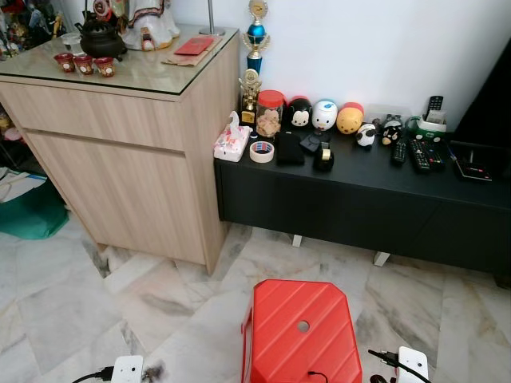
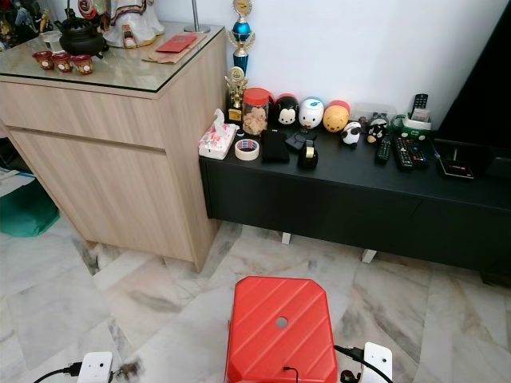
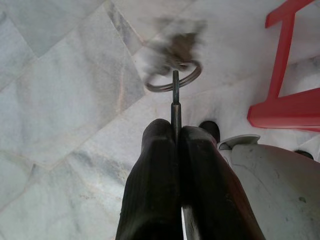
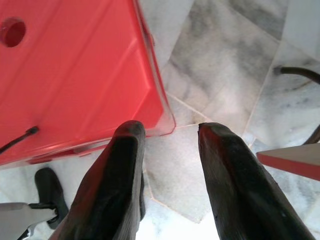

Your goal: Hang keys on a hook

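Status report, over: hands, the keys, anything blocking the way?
Left hand shut on keys, held low over the marble floor. Right hand open, holding nothing, beside red stool. Hook sighted. Stool directly ahead.

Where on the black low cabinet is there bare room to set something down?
The black low cabinet has bare top along its front edge, between the black tape dispenser and the black remote controls. Its back row of round toy figures is crowded.

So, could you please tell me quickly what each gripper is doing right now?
Left gripper: closed on the key ring.
Right gripper: open, empty, beside the red stool.
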Robot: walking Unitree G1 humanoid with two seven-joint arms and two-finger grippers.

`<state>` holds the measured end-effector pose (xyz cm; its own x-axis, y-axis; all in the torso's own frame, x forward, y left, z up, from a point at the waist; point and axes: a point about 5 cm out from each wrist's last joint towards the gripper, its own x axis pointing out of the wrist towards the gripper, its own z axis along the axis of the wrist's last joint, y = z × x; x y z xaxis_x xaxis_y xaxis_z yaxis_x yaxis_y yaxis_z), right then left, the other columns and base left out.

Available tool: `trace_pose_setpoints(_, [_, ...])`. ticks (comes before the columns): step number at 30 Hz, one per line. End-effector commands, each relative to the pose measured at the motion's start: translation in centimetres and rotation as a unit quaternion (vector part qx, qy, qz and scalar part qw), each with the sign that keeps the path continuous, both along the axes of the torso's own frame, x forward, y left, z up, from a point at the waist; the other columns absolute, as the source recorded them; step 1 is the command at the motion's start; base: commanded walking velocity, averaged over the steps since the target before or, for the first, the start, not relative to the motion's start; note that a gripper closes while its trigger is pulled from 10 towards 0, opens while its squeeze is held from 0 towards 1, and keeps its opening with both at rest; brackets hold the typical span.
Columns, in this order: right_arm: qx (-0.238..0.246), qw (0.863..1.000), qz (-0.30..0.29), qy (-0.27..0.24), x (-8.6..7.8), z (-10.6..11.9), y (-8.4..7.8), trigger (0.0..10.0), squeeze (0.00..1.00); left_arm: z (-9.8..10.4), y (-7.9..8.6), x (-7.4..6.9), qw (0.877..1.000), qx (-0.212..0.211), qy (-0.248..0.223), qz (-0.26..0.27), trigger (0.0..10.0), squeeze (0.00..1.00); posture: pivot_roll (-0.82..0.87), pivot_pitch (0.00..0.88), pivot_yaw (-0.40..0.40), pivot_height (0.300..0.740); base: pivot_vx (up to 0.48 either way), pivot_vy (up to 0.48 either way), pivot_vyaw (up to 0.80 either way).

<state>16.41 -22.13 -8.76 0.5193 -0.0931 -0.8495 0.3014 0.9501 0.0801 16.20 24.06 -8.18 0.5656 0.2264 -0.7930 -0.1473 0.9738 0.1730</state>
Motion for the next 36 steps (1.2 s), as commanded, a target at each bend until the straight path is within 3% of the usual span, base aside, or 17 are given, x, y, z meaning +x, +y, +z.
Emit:
trace_pose_setpoints(1, [0.001, 1.0, 0.005, 0.001, -0.1, -0.1, 0.2, 10.0, 0.0, -0.2, -0.1, -0.2, 1.0, -0.006, 0.005, 0.008, 10.0, 0.0, 0.05, 0.0, -0.046, 0.74, 0.0, 0.0, 0.0])
trace_pose_setpoints(10, [-0.002, 1.0, 0.023, 0.016, -0.4, -0.3, 0.5, 10.0, 0.0, -0.5, 0.3, -1.3, 0.999, -0.011, 0.025, 0.019, 10.0, 0.0, 0.05, 0.0, -0.045, 0.74, -0.137, 0.0, 0.0])
trace_pose_setpoints(36, [-0.003, 0.999, 0.033, 0.013, -0.5, -0.3, 0.6, 10.0, 0.0, -0.8, 1.0, -2.4, 0.998, -0.016, 0.041, 0.035, 10.0, 0.0, 0.06, 0.0, -0.046, 0.74, -0.268, 0.0, 0.0])
